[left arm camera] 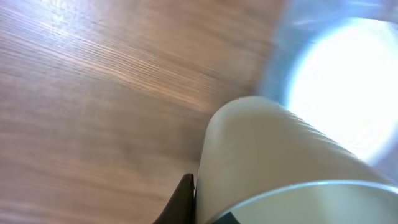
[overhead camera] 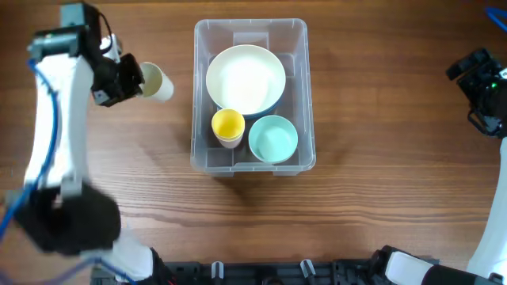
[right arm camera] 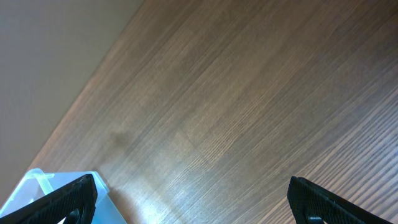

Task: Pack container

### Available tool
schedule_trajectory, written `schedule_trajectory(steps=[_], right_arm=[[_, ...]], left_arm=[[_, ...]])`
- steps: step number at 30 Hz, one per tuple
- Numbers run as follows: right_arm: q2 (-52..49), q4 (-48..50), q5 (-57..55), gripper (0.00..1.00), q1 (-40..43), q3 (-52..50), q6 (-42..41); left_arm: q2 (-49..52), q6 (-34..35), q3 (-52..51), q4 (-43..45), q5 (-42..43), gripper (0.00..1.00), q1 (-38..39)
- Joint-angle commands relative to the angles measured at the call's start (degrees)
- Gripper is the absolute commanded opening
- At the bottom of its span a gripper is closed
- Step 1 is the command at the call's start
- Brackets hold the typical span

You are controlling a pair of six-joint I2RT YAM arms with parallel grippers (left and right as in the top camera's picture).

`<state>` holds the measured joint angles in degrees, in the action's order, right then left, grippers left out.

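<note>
**Packing station record: container with three items inside, one cup held outside**

Item 1. Container (overhead camera: pixel 252 32): a clear rectangular bin with rounded corners, placed on the wooden surface (overhead camera: pixel 356 214) near the middle of the overhead view, its long sides running away from the robot's base. All other places are given relative to it.

Item 2. White bowl (overhead camera: pixel 245 79): the largest piece, set upright inside the container, in the half farther from the robot's base.

Item 3. Yellow cup (overhead camera: pixel 228 125): set upright inside the container, in the nearer half, on the robot's left side, just beside the white bowl's rim.

Item 4. Pale blue bowl (overhead camera: pixel 273 138): set upright inside the container, in the nearer half, on the right side, just beside the yellow cup.

Item 5. Cream cup (overhead camera: pixel 157 82): found outside the container, near its left wall and level with the white bowl. It is tipped onto its side, with the mouth turned away from the container. It is held clear of the surface.

Item 6. Left fingers (left arm camera: pixel 185 196): closed on the cream cup at its mouth end. The left wrist view is blurred, and a dark fingertip is seen on each side of the cup's wall.

Item 7. Right fingers (right arm camera: pixel 317 202): spread wide with nothing held between them, well apart from the container's right wall. A corner of the container is seen at the lower left of the right wrist view.
</note>
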<state>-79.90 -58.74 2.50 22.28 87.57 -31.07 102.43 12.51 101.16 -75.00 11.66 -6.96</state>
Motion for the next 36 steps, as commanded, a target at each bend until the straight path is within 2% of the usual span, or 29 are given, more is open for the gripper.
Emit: schedule_trajectory(steps=[1, 4, 7, 11, 16, 17, 18, 19, 20, 21, 22, 26, 28, 30, 32, 36], right_arm=[[-0.42, 0.02, -0.79, 1.0, -0.09, 0.55, -0.55], [-0.42, 0.02, -0.79, 1.0, -0.09, 0.55, -0.55], [-0.42, 0.02, -0.79, 1.0, -0.09, 0.55, -0.52], [-0.42, 0.02, -0.79, 1.0, -0.09, 0.55, -0.52], [-0.42, 0.02, -0.81, 1.0, -0.09, 0.55, -0.55], [-0.42, 0.02, -0.81, 1.0, -0.09, 0.55, -0.52], [-0.42, 0.02, -0.81, 1.0, -0.09, 0.55, -0.52], [-0.42, 0.02, -0.79, 1.0, -0.09, 0.55, -0.52], [-0.42, 0.02, -0.79, 1.0, -0.09, 0.55, -0.55], [-0.42, 0.02, -0.79, 1.0, -0.09, 0.55, -0.52], [-0.42, 0.02, -0.79, 0.99, -0.09, 0.55, -0.55], [-0.42, 0.02, -0.79, 1.0, -0.09, 0.55, -0.52], [-0.42, 0.02, -0.79, 1.0, -0.09, 0.55, -0.55], [-0.42, 0.02, -0.79, 1.0, -0.09, 0.55, -0.52], [-0.42, 0.02, -0.79, 1.0, -0.09, 0.55, -0.52], [-0.42, 0.02, -0.79, 1.0, -0.09, 0.55, -0.55]], left_arm=[[-12.09, 0.79, 0.85, -3.17, 1.09, 0.04, 7.98], [-15.39, 1.75, 0.85, -3.74, -2.82, 0.04, 17.92], [-11.76, 3.41, 0.83, -3.19, -7.08, 0.04, 25.49], [-4.31, 5.99, 0.83, -4.83, -10.45, 0.04, 27.1], [3.98, 7.5, 0.83, -6.14, -9.81, 0.04, 27.74], [4.96, 7.48, 0.83, -6.16, -9.6, 0.08, 27.93], [5.29, 7.48, 0.83, -6.08, -9.6, 0.46, 28.24], [4.94, 7.48, 0.92, -6.1, -9.6, 0.56, 28.24], [4.15, 7.48, 1.25, -6.36, -9.64, 0.84, 28.11], [2.6, 7.48, 2.03, -6.8, -9.62, 0.94, 27.58], [0.98, 7.48, 2.86, -7.15, -9.64, 1.0, 26.97], [-7.98, 10.05, 5.68, -7.02, -11.17, 1.0, 19.54], [-11.74, 11.13, 5.68, -6.71, -12.46, 1.0, 11.13], [-12.02, 11.1, 5.68, -6.88, -17.11, 1.0, 2.99], [-11.28, 10.21, 5.68, -5.95, -17.55, 1.0, -2.82], [-11.02, 10.29, 5.66, -6.36, -15.54, 1.0, -8.72]])
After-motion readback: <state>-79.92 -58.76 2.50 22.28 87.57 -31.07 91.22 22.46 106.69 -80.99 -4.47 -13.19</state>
